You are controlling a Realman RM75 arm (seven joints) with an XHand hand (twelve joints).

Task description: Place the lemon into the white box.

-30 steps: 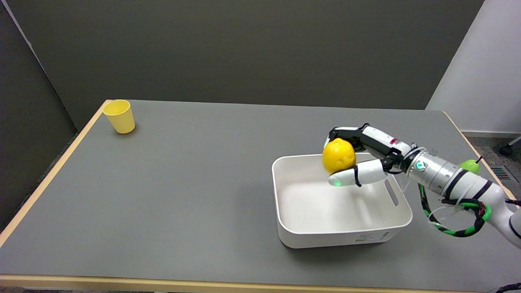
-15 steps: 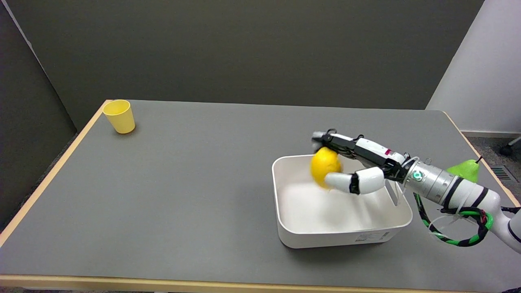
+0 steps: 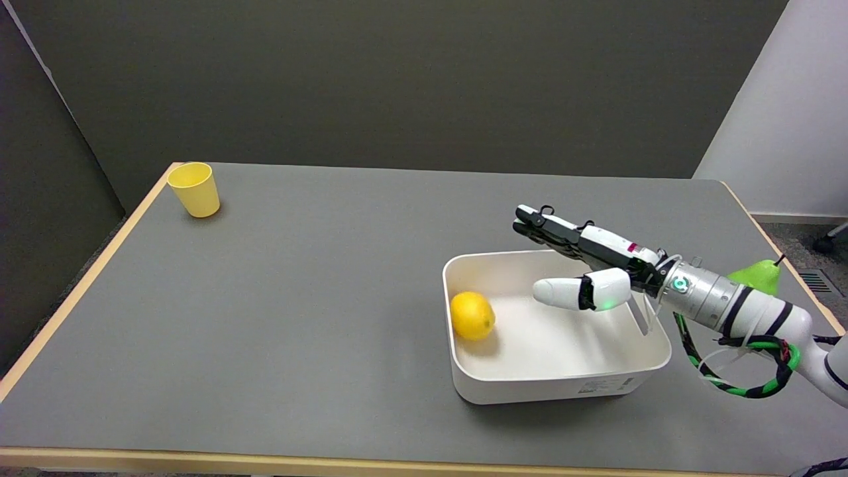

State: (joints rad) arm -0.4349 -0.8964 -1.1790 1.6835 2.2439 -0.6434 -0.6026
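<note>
Right hand (image 3: 583,265) spread and empty above white box (image 3: 563,387); lemon (image 3: 472,316) inside; yellow cup (image 3: 193,189) and green pear (image 3: 755,275) outside it.

Yellow lemon (image 3: 472,316) resting inside open white box (image 3: 563,381), against its left wall

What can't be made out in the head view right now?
- Pear: lower part hidden behind the right arm's wrist; whether it rests on the table cannot be told.
- Right hand: its palm side faces away from the camera.
- Label on the white box: print too small to read.
- Lemon: its underside is hidden.
- Right arm: cut off by the picture's right edge.
</note>
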